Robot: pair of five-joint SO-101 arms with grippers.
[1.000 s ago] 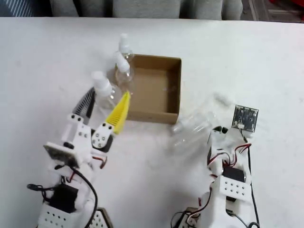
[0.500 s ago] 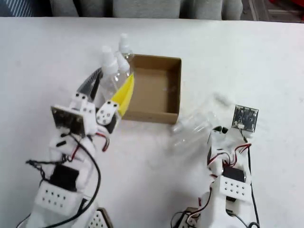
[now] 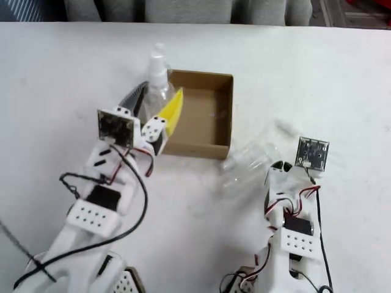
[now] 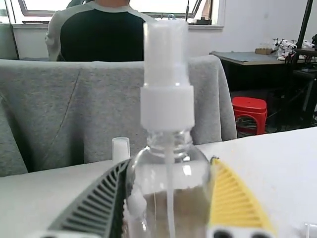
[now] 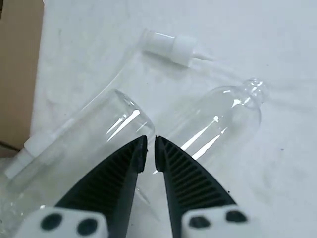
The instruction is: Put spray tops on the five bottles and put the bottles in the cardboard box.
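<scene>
Your left jaws: clamped on a capped bottle, cardboard box just beside them | your right jaws: closed, empty, over two clear bottles lying on the bench, loose spray top just ahead.

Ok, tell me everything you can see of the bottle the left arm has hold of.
The clear spray bottle looks like transparent plastic, with a rounded shoulder and a short neck. A white spray top is fitted on it, and its dip tube runs down inside. The bottle stands upright, clamped at the body between the grey and yellow jaws of the left gripper, at the edge of the cardboard box nearest that arm. Its base is hidden.
</scene>
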